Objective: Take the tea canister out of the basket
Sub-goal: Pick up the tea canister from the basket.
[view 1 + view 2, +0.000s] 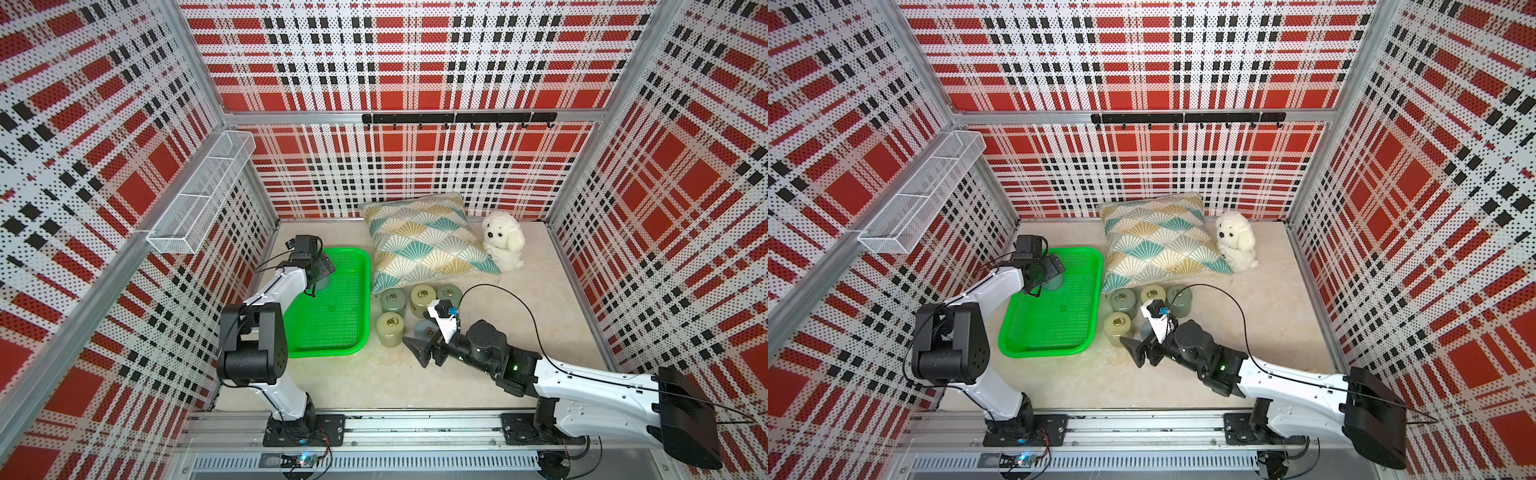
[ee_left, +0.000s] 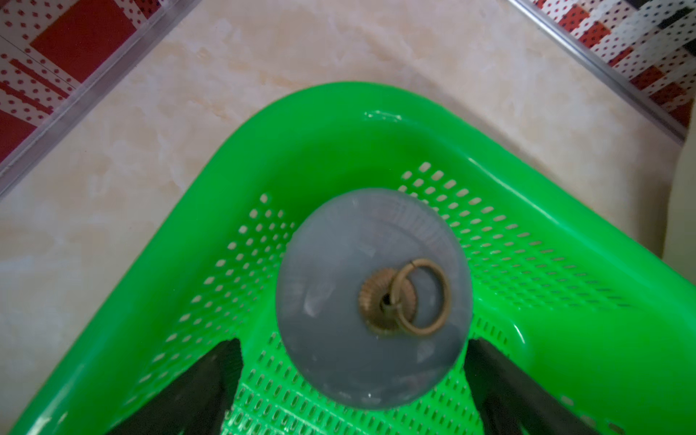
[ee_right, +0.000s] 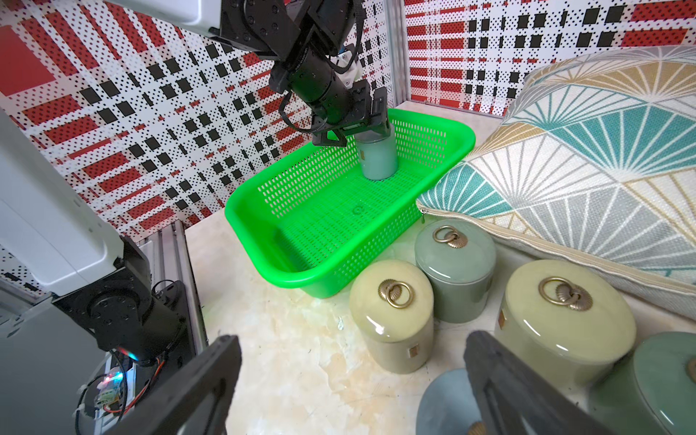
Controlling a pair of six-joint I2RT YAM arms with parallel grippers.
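hidden: the left gripper (image 1: 322, 270) is covering most of the tea canister (image 2: 373, 297) in both top views, and only a grey sliver is showing under it. In the right wrist view a finger (image 3: 501, 376) is cutting off a blue-grey canister (image 3: 444, 399).
canister: it is standing upright on the floor of the basket (image 1: 332, 324), in the far corner by the left wall, with its ring-pull lid on.
left jaws: they are standing spread wide, one finger (image 2: 203, 384) each side of the lid. Can't tell whether the pads are touching it.
right jaws: the right gripper (image 1: 422, 349) is hovering with jaws spread apart, high over the table (image 1: 374, 382).
surface: the beige marble-look top is carrying everything.
room: plaid perforated walls (image 1: 415, 62) are closing in three sides.
clutter: five loose canisters (image 1: 392, 300) are sitting grouped just right of the basket. A pillow (image 1: 428, 245) and a plush dog (image 1: 503, 241) are lying behind them.
edges: the basket's far corner is sitting near the wall rails. A wire rack (image 1: 199, 195) is hanging on the left wall above.
free room: bare table is lying open in front of the basket.
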